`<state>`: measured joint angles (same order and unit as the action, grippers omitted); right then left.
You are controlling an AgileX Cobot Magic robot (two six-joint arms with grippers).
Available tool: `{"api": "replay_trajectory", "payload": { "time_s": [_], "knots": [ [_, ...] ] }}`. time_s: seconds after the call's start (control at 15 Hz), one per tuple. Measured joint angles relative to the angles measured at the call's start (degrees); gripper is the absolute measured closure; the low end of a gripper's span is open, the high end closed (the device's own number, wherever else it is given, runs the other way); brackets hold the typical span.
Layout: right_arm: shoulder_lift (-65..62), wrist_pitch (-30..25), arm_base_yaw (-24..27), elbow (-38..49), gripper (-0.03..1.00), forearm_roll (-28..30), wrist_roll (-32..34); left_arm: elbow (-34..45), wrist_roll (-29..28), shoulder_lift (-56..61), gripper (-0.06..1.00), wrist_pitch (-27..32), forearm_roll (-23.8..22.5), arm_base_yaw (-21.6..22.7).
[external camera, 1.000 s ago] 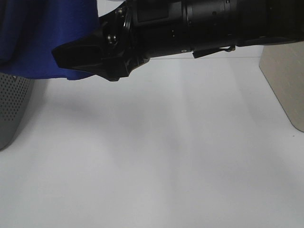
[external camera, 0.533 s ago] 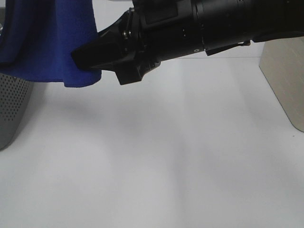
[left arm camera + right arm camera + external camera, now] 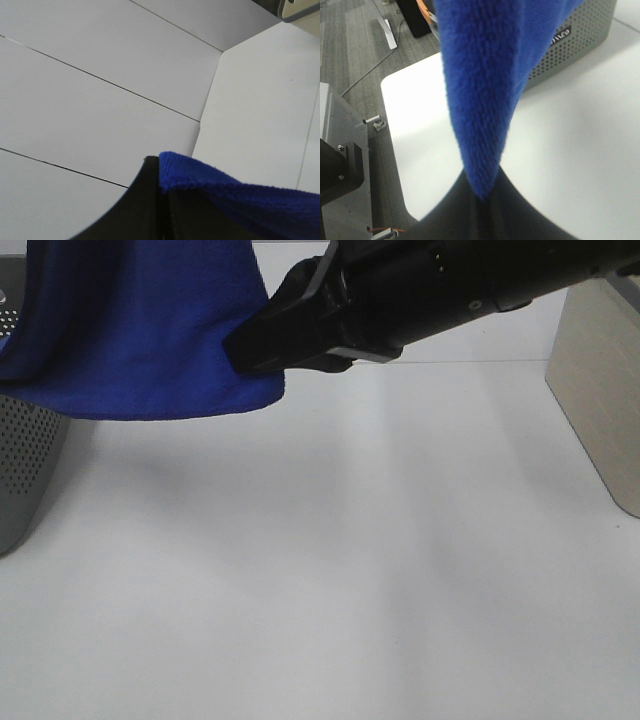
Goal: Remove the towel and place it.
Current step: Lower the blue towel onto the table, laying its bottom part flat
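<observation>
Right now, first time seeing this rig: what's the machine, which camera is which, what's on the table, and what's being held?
It is a robot with two arms, each ending in a two-finger gripper. The wide picture comes from a camera mounted high over the white table. The other two come from a camera on each wrist, looking along the fingers. The black arm coming in from the right carries the right gripper, shut on the blue towel, which hangs above the table. Its wrist view shows the cloth pinched between the fingers. The left gripper is outside the high view. Its own view shows the towel's edge at its closed fingers, so it seems to hold the towel too. On the table are a grey perforated box at the left and a beige box at the right.
</observation>
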<state>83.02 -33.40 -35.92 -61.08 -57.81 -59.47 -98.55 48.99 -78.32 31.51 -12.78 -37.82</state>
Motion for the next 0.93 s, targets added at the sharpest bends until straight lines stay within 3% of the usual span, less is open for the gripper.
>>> {"api": "replay_trajectory", "payload": {
  "time_s": [0.07, 0.13, 0.4, 0.6, 0.8, 0.93],
  "knots": [
    [-0.1, -2.6, 0.0, -5.3, 0.95, 17.0, 20.5, -0.1, -9.7, -1.0, 0.94, 0.0, 0.1, 0.0],
    [-0.1, -5.4, 0.0, -8.3, 0.95, 26.6, 30.1, -0.1, -14.3, -1.7, 0.94, 0.0, 0.2, 0.0],
    [-0.1, -18.7, 0.0, -19.7, 0.95, 51.5, 54.4, -0.1, -29.6, -3.5, 0.94, 0.5, -0.1, 0.0],
    [-0.1, -25.2, 0.0, -28.8, 0.95, 65.1, 62.1, -0.1, -38.2, -5.5, 0.94, 0.0, -1.3, 0.0],
    [-0.1, -27.2, 0.0, -35.4, 0.95, 79.7, 63.1, -0.1, -39.1, -7.3, 0.94, -4.1, -5.1, 0.0],
    [-0.1, -27.3, 0.0, -37.8, 0.95, 84.6, 63.1, -0.1, -39.1, -7.8, 0.94, -5.1, -7.4, 0.1]
  ]
}}
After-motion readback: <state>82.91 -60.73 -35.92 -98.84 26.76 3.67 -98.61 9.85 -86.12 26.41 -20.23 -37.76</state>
